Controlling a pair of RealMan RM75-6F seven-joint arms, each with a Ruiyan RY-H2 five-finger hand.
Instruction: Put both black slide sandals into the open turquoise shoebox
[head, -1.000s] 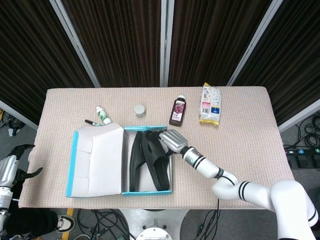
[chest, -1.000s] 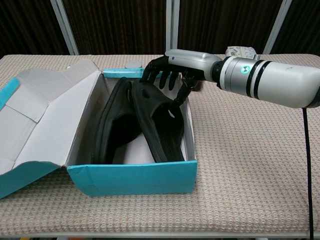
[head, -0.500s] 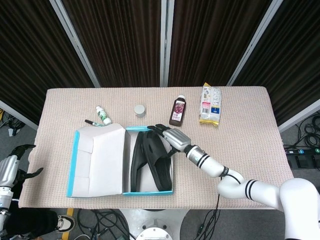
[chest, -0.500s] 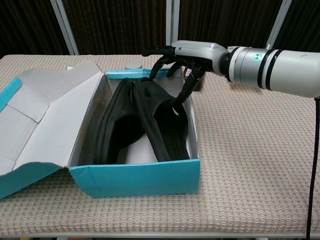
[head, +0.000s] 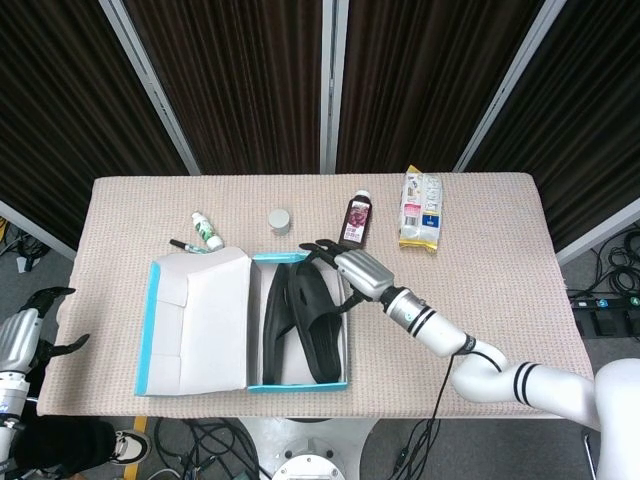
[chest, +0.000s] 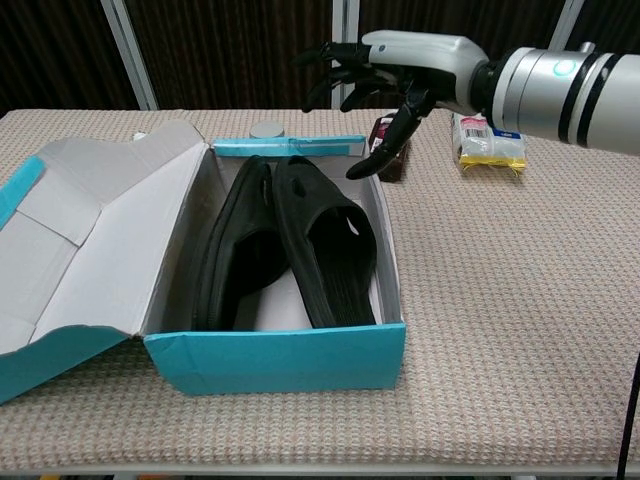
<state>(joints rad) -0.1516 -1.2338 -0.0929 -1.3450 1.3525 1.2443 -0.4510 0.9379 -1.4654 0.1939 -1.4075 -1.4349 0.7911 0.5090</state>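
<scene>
The surface (head: 480, 250) carried every item. Directly below the fingers (chest: 345, 75) of the right hand (chest: 400, 65) stood the open turquoise shoebox (chest: 275, 355), its lid (chest: 90, 230) folded out on the side away from the fingers. Both black slide sandals lay inside the box. The left sandal (chest: 235, 250) leaned on its edge against the wall farthest from the fingers. The right sandal (chest: 325, 245) lay flatter, nearer the fingers, its heel end tilted up toward the near wall.

The right hand hovered above the far end of the box, fingers spread apart and holding nothing, clear of sandals and rim. The left hand (head: 18, 340) hung off the surface edge, well away from the box; its fingers appeared apart and empty.

The placement looked complete. Remaining risks were judged as follows:

1. A spread finger could catch the box rim or the right sandal strap during withdrawal and drag the box or lift the sandal out.
2. A dark bottle (chest: 390, 150) lay on its side just behind and beneath the fingers; a low or backward retreat could push it.
3. A snack packet (chest: 487, 140) lay beside the forearm and could be swept by it.
4. The left sandal, standing on edge, could fall flat if the box were jolted.
</scene>
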